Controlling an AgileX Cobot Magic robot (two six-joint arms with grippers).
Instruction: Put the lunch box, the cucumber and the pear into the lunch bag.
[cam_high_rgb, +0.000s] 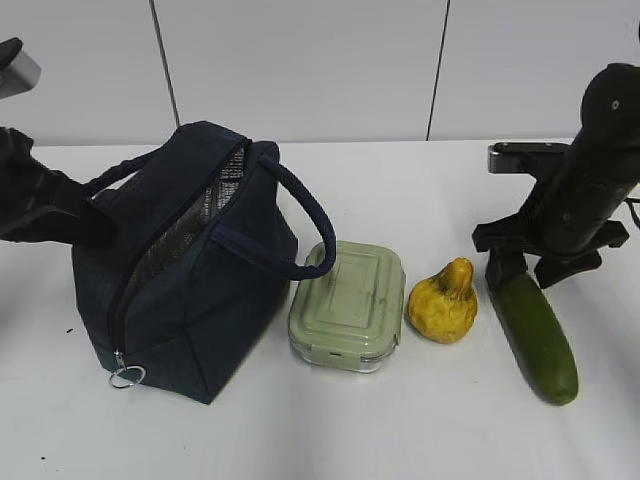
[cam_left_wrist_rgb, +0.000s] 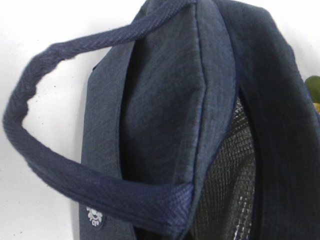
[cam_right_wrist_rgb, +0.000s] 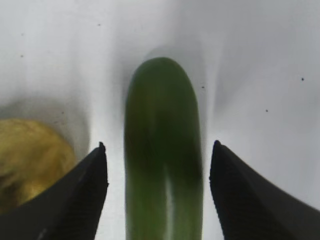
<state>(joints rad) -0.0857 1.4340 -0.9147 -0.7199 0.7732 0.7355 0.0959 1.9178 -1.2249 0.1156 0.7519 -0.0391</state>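
The navy lunch bag (cam_high_rgb: 200, 290) stands open at the left, its silver lining (cam_high_rgb: 185, 235) showing. It fills the left wrist view (cam_left_wrist_rgb: 165, 100), with one loop handle (cam_left_wrist_rgb: 50, 165) in front. My left gripper (cam_high_rgb: 85, 228) presses against the bag's left side; its jaws are hidden. The sage-lidded lunch box (cam_high_rgb: 350, 300), the yellow pear (cam_high_rgb: 445, 303) and the dark green cucumber (cam_high_rgb: 540, 340) lie in a row to the bag's right. My right gripper (cam_high_rgb: 522, 275) is open and straddles the cucumber's far end (cam_right_wrist_rgb: 162, 150) without touching it. The pear (cam_right_wrist_rgb: 30, 155) lies beside one finger.
The things rest on a white table (cam_high_rgb: 400, 430) backed by a pale panelled wall. The bag's zipper ring pull (cam_high_rgb: 127, 376) hangs at its front lower corner. The second loop handle (cam_high_rgb: 310, 225) arches over the lunch box.
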